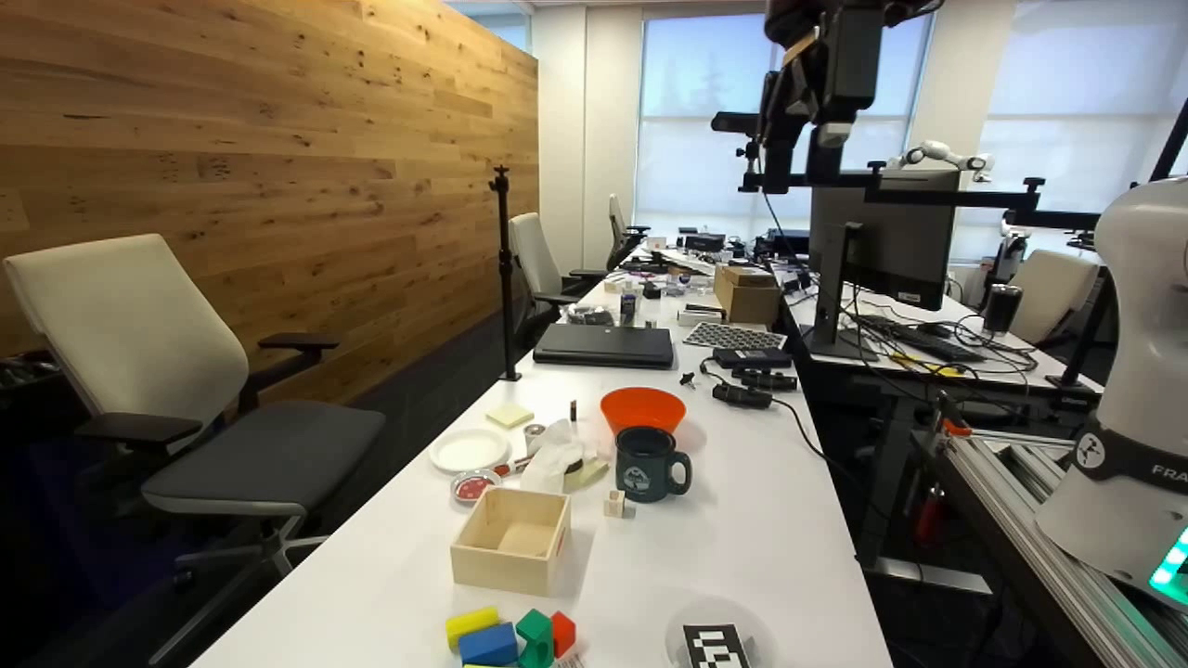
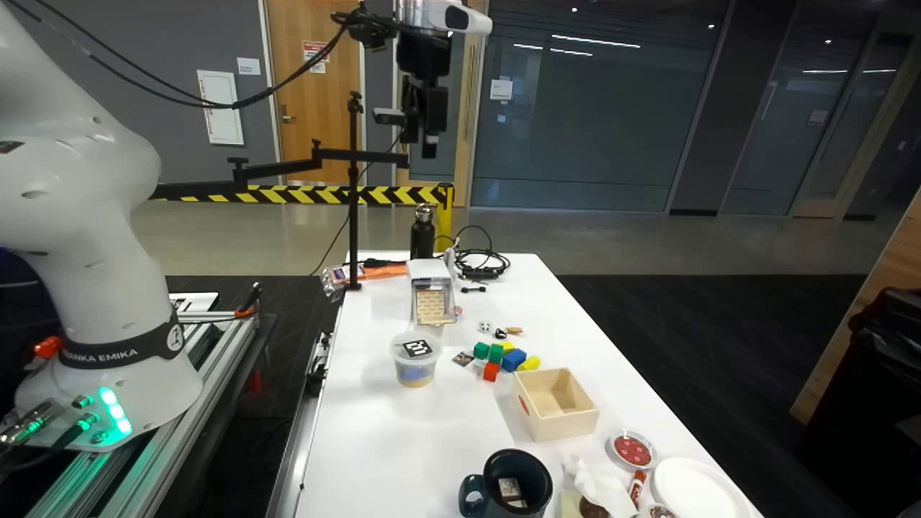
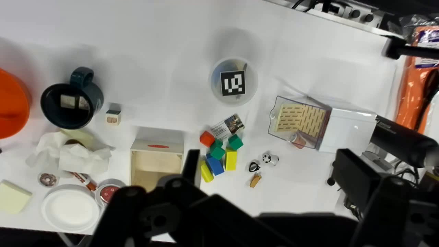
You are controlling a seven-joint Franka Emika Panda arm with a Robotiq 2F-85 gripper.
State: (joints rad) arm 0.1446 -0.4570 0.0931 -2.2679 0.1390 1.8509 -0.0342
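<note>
Black two-finger gripper (image 1: 800,178), raised and empty above a white table (image 1: 752,575)

Condition: fingers spread wide, nothing held or touched, well above the tabletop.

Stage, as judged: positioning in free space, with no grasp begun. Any pick from here would call for a descent, fingers kept spread, with careful alignment first, since the blocks are crowded and could be knocked.

Framed between the fingers in the wrist view:
- Coloured blocks (image 3: 218,153): red, green, blue and yellow, bunched at left.
- Soccer-ball-patterned piece (image 3: 271,159), black-and-white piece (image 3: 253,167) and brown piece (image 3: 255,180): loose, right of the blocks.

Surroundings, near to far in an exterior view:
- Wooden box (image 1: 501,568): open-topped, just beyond the blocks.
- Wooden cube (image 1: 613,504): right of the box, near the dark green mug (image 1: 642,471).
- White plate (image 1: 469,452): left, beyond the box.
- Orange bowl (image 1: 640,405): just beyond the mug.

Right of the blocks, wrist view: clear plastic bin (image 3: 298,118), beige patterned panel inside.
</note>
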